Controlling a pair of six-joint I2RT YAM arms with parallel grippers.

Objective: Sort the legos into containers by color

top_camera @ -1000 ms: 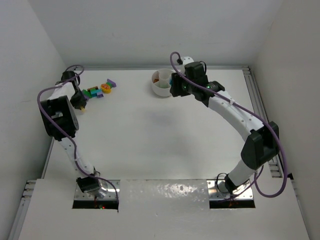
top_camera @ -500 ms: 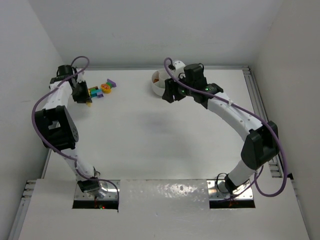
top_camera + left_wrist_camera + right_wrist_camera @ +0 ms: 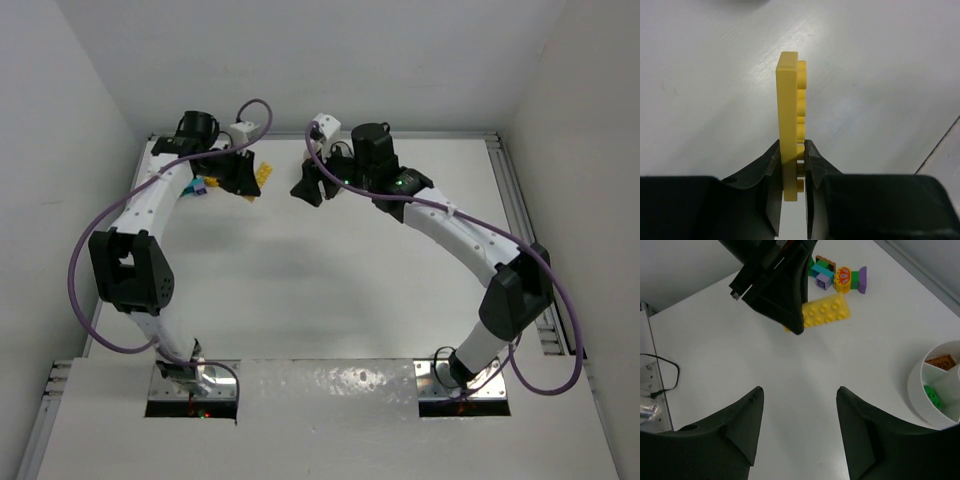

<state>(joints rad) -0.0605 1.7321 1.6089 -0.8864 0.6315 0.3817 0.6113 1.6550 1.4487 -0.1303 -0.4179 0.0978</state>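
My left pincer (image 3: 792,151) is clenched on a yellow brick (image 3: 788,100), held over the table (image 3: 330,280). My right pincer (image 3: 800,391) stands released and empty. In the white dish (image 3: 918,399), one section holds a brown brick (image 3: 941,361) and the neighbouring one holds a green brick (image 3: 931,396).

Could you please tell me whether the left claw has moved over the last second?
Yes. In the top view the left claw, shut on a yellow lego, has swung to the right, away from the left wall.
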